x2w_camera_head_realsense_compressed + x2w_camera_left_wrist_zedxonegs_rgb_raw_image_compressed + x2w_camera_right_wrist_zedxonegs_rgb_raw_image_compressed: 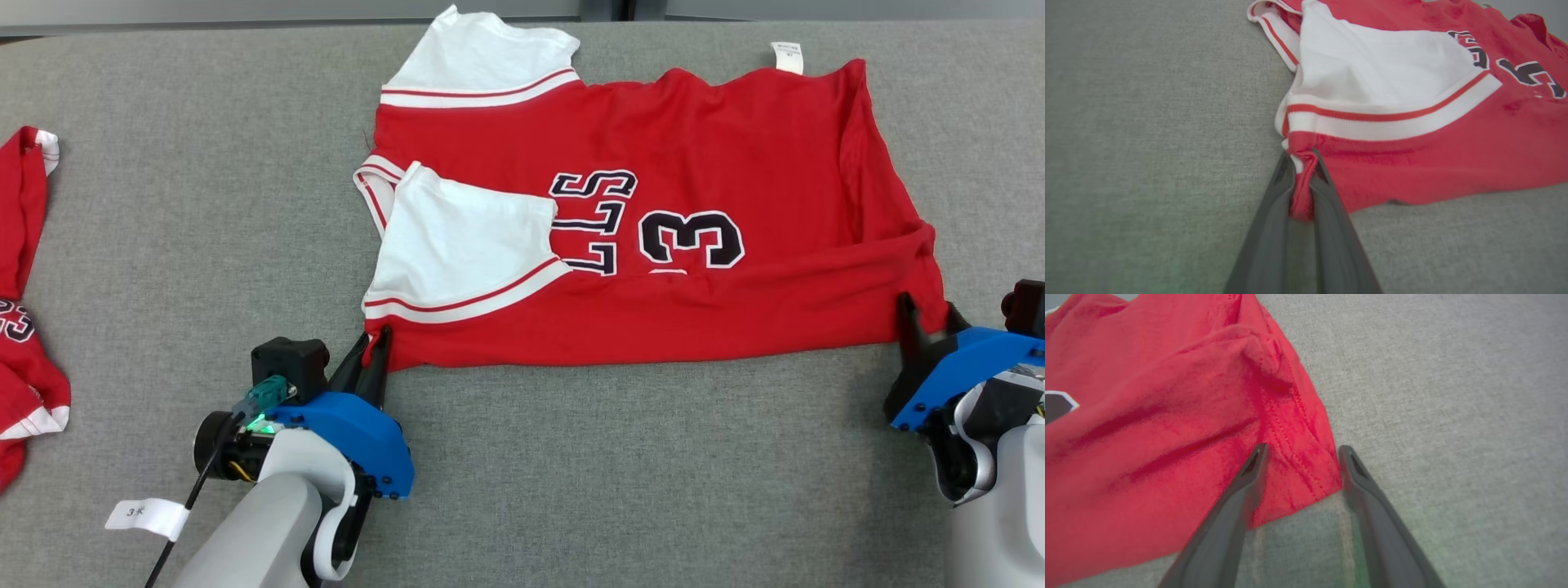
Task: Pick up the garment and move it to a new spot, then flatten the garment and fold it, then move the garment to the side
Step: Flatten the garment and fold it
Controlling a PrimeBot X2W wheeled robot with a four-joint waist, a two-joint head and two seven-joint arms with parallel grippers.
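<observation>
Red white-sleeved jersey (pixel 694 163) on grey tabletop (pixel 571 457): left gripper (pixel 375 339) pinches one near corner, right gripper (pixel 1303 448) straddles the other, unclosed, probably for folding.

Left pincer (pixel 377 343), reaching forward, clamps the garment (pixel 694 163); right pincer (pixel 927 314), likewise forward, stands parted.

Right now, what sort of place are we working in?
Probably a garment-folding test bench, not a home: a wide grey fabric-covered table, one red jersey laid out, a second red jersey waiting at the left edge.
</observation>
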